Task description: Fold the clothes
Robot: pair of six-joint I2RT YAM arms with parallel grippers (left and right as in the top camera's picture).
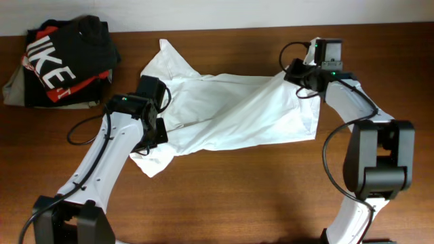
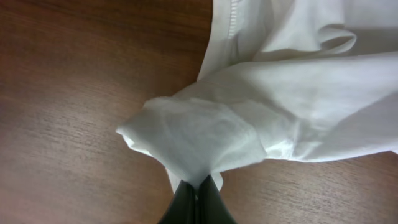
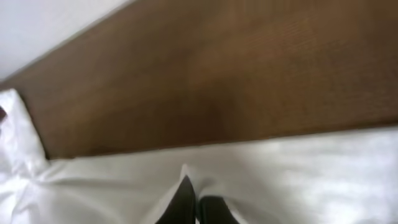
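The clothes, a white T-shirt (image 1: pixel 230 108), lie crumpled and twisted across the middle of the brown table. My left gripper (image 1: pixel 157 130) sits at the shirt's left side, shut on a bunched fold of the white fabric (image 2: pixel 199 140), which fans out from its black fingertips (image 2: pixel 189 199). My right gripper (image 1: pixel 306 76) is at the shirt's upper right corner, shut on a pinch of the cloth (image 3: pixel 261 180) near the table's far edge. The fabric rises in a small peak between its fingers (image 3: pixel 183 202).
A pile of other garments, with a black shirt with white and red lettering (image 1: pixel 61 61) on top, lies at the back left corner. A white wall runs along the table's far edge (image 1: pixel 217 28), close behind the right gripper.
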